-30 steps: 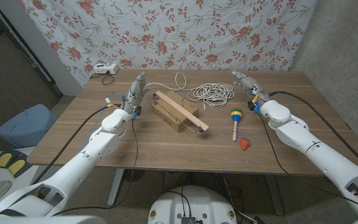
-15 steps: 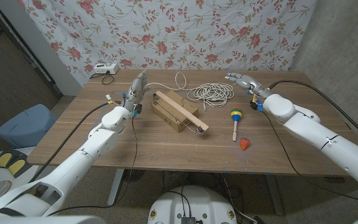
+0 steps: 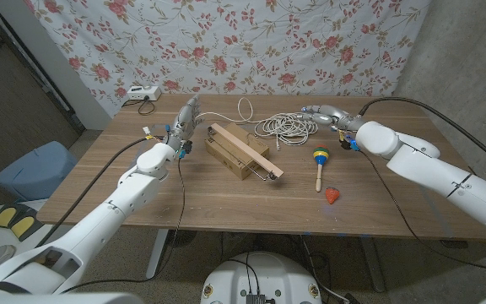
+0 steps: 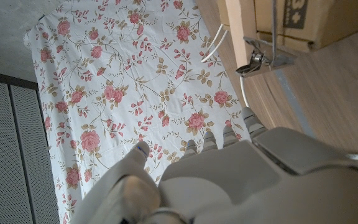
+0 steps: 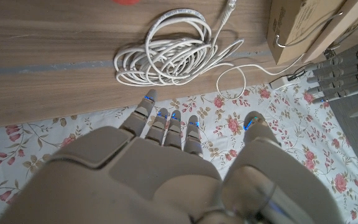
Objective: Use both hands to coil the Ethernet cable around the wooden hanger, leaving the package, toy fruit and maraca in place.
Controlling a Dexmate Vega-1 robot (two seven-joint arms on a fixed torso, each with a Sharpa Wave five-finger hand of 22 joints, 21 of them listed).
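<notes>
Head view shows the reach-for-cable step: the right robot hand [image 3: 315, 112], fingers spread and holding nothing, hovers just beside the white Ethernet cable [image 3: 287, 125] bundled at the far side of the counter [image 3: 142, 198]. The left robot hand [image 3: 185, 119], also empty with fingers straight, stands near the wooden hanger [image 3: 244, 151] lying on the package [image 3: 237, 162]. Next, I judge, the right must lower and pinch a strand.

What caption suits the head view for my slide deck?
Right hand reaches toward the coiled Ethernet cable; wooden hanger lies across the package.
</notes>
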